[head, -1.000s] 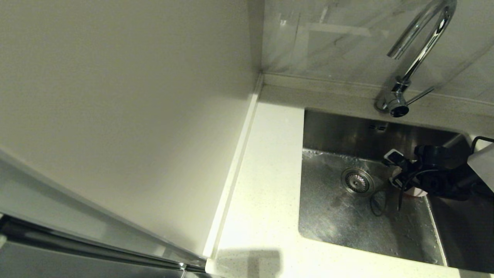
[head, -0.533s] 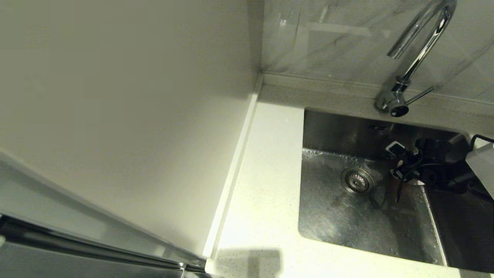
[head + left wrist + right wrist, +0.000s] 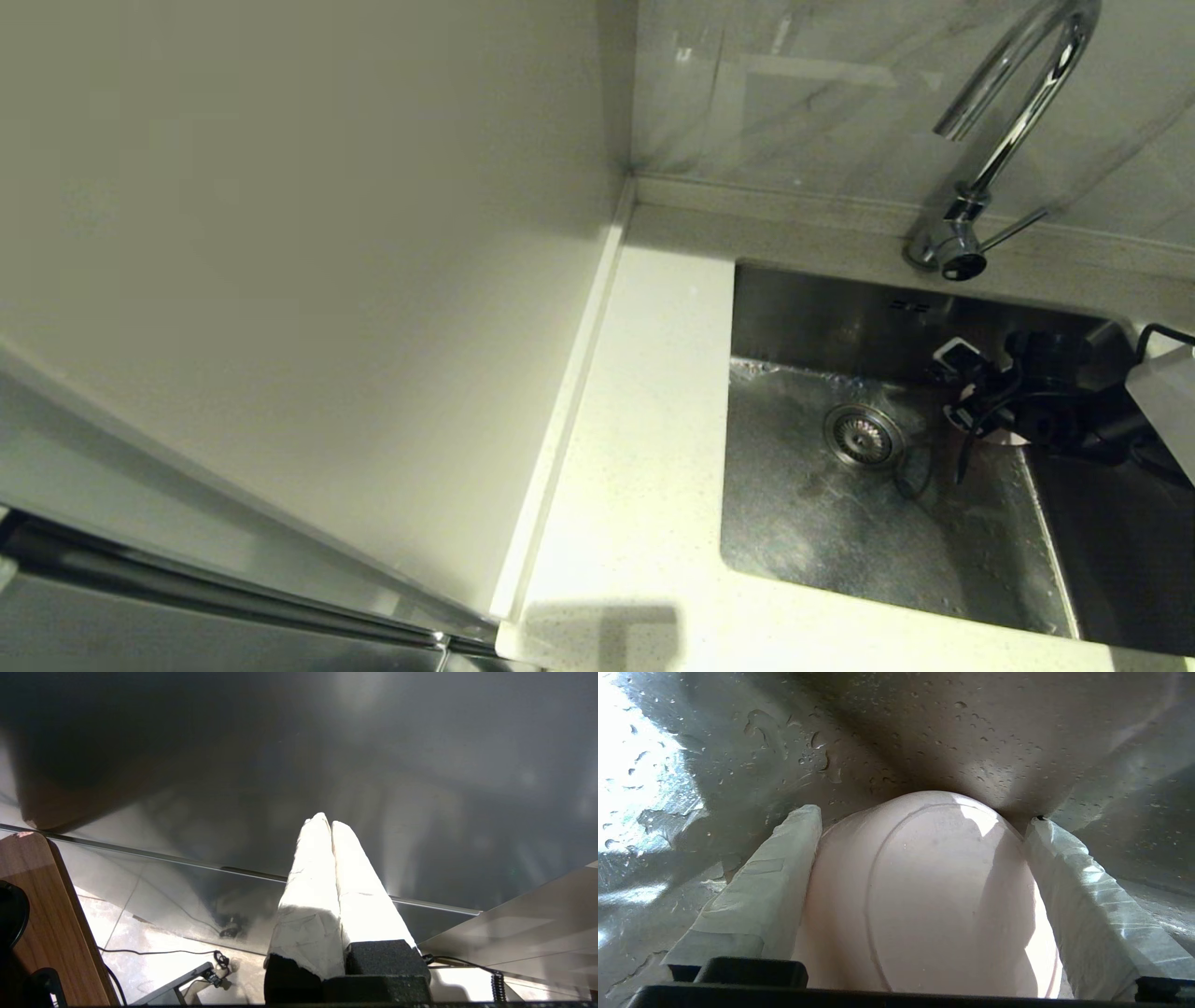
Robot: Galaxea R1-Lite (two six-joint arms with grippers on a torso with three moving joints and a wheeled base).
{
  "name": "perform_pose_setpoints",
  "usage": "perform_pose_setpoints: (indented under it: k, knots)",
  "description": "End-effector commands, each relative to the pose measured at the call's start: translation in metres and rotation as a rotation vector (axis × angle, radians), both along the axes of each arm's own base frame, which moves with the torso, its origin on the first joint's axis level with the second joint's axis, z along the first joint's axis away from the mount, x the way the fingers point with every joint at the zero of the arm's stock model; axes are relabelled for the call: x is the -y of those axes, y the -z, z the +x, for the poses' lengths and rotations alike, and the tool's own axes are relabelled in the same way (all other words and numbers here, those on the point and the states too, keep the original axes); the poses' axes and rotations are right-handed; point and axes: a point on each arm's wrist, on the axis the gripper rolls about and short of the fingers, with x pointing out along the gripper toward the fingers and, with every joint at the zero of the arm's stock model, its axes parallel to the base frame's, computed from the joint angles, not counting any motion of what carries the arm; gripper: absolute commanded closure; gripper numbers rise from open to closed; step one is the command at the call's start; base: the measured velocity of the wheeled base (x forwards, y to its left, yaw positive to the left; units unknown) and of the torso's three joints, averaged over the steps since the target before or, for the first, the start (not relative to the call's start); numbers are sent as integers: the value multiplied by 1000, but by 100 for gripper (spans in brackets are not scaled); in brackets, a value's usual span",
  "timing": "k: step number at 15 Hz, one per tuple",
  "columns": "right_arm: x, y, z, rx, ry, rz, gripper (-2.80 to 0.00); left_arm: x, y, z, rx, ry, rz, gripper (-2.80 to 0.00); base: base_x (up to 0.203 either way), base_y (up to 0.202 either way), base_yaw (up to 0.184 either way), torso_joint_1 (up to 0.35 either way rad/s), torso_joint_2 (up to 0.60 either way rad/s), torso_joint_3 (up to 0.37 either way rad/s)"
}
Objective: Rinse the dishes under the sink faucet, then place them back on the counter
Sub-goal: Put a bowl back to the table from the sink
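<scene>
Pink bowl (image 3: pixel 934 896): inside sink (image 3: pixel 840 523), right of drain (image 3: pixel 864 436), lodged between right gripper's (image 3: pixel 924 858) spread fingers; grip uncertain.

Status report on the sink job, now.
Right hand in the sink, fingers either side of the pink bowl. Left hand parked, shut, off the counter. Faucet not running. Nothing in the way.

Right tool (image 3: pixel 924 830) with pale taped fingers (image 3: pixel 756 896), black wrist housing, looping black cable, left tool (image 3: pixel 331 826) white-wrapped.
</scene>
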Motion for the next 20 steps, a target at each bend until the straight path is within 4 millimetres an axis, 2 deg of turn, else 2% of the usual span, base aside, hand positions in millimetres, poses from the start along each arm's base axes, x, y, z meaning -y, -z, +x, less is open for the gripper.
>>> perform_pose_setpoints:
  k: [1,5,8,11,16,20]
  knots:
    - [0,-12,-1,27,-3,-14,0,0,1,0,-3,0,-1,0,0,0,0,0,0,0]
    - [-2,-18,-6,28,1,-6,0,0,1,0,-3,0,-1,0,0,0,0,0,0,0]
    - [-3,-29,-16,30,6,-3,0,0,1,0,-3,0,-1,0,0,0,0,0,0,0]
    - [-3,-44,-32,25,15,-3,0,0,1,0,-3,0,-1,0,0,0,0,0,0,0]
    - [2,-39,-75,-76,60,32,0,0,1,0,-3,0,-1,0,0,0,0,0,0,0]
    - [2,-44,-87,-83,73,39,0,0,1,0,-3,0,-1,0,0,0,0,0,0,0]
